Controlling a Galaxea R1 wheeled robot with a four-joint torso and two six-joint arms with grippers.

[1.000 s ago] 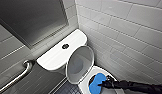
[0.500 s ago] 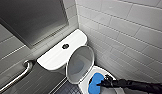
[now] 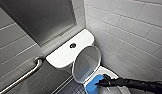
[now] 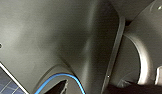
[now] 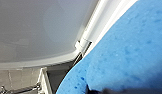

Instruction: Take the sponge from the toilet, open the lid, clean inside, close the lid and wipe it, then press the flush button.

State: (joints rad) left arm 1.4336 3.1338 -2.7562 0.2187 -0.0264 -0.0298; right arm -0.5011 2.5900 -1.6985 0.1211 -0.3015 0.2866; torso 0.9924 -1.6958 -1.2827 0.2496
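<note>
lid (image 3: 86, 63) raised, sponge (image 3: 92, 84) in right gripper (image 3: 103, 81) over toilet (image 3: 64, 54)

A thin blue cable (image 4: 72, 77) curves across the robot's dark grey casing (image 4: 59, 37); past one edge of the casing lies tiled floor (image 4: 3, 83), past the opposite edge a pale curved rim (image 4: 145, 67)

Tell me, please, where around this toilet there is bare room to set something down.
The flat tank top is bare on both sides of the flush button, bordered by the tiled walls and the raised lid. The dark floor beside the grab bar looks free too. The bowl is crowded: the right pincer holds the sponge there.
</note>
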